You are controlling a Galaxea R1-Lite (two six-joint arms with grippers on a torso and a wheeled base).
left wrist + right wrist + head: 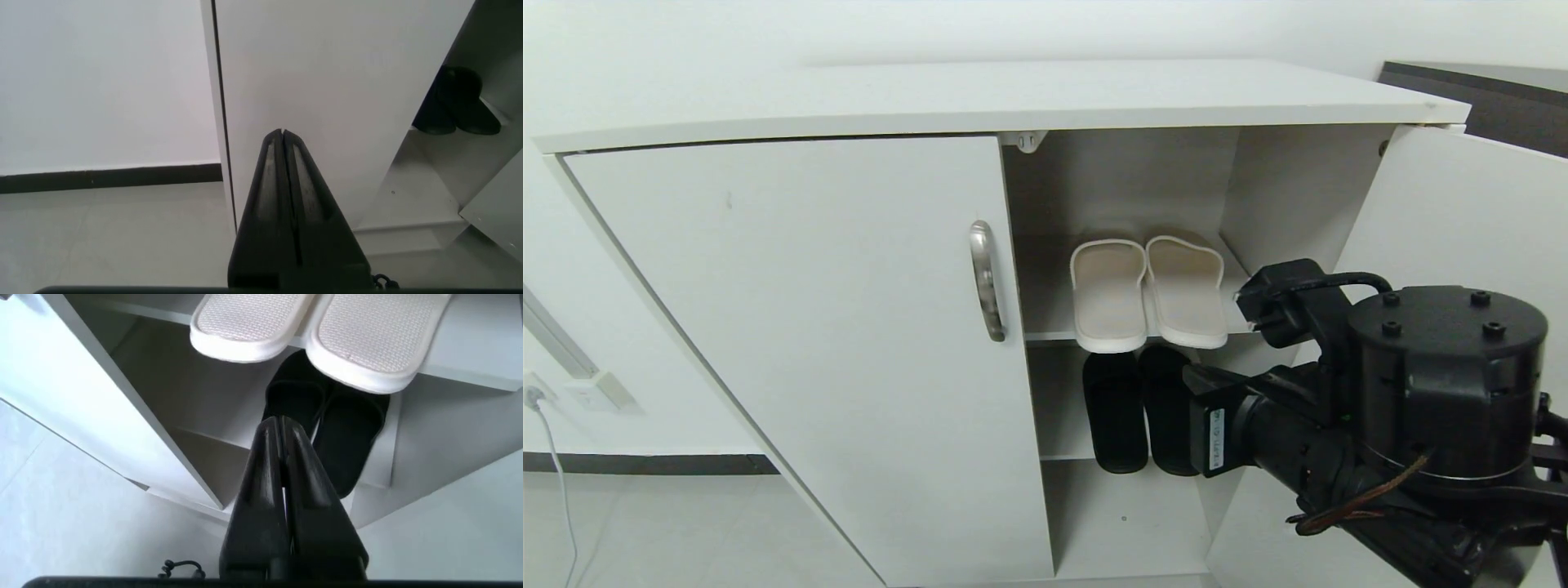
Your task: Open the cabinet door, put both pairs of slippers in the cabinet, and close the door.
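Seeing white slippers (1147, 290) and black slippers (1139, 408) on shelves, I think only the door (1462, 212) needs closing. My right claw (283, 434) and left claw (282, 145) are squeezed tight, empty.

In the cabinet (1013, 94), one pair of slippers (1147, 294) lay side by side on the upper shelf (1045, 314), the second pair (1139, 408) directly below on the next shelf (1062, 433). The left door (809, 327) stood left of them, the right door (1462, 204) swung out on their right.
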